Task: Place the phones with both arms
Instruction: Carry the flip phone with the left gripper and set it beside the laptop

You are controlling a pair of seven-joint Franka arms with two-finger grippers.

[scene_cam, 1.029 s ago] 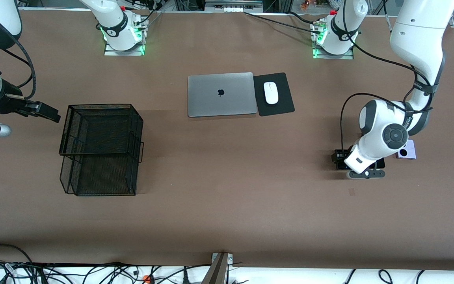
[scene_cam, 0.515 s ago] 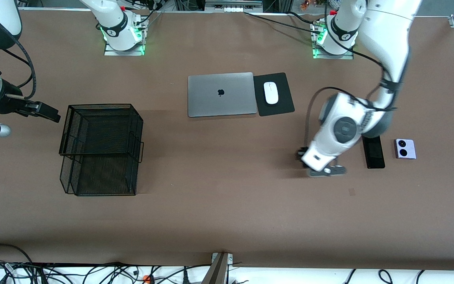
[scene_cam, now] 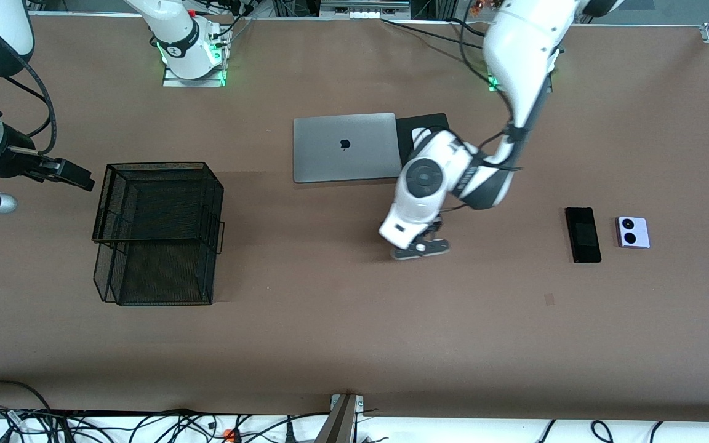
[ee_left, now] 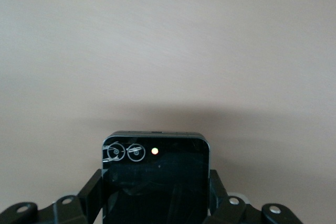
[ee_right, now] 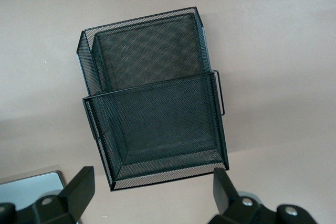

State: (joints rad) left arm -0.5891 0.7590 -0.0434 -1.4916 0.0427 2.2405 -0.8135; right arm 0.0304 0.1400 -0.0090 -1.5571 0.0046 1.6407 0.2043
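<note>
Two phones lie flat toward the left arm's end of your table in the front view: the long black slab (scene_cam: 582, 234) and, just beside it and closer to that end, the pale lilac phone (scene_cam: 632, 232) with its two black circles up. You can see the left arm reaching down over bare table just nearer the front camera than the silver laptop (scene_cam: 346, 147) and the black mouse pad (scene_cam: 426, 123); the left gripper (scene_cam: 419, 245) shows below its wrist here. Your right gripper (scene_cam: 74, 175) hangs near the right arm's end, beside the two-tier black mesh tray (scene_cam: 157, 234). In the left wrist view, you find the black fingers (ee_left: 92, 195) clamped on either edge of the small squarish black phone (ee_left: 156, 179), its twin lenses and a small lit dot facing the camera, brown table beneath. In the right wrist view, your fingers (ee_right: 80, 188) stand wide apart with nothing between them, above the mesh tray (ee_right: 157, 124), a corner of the laptop (ee_right: 29, 184) showing.
</note>
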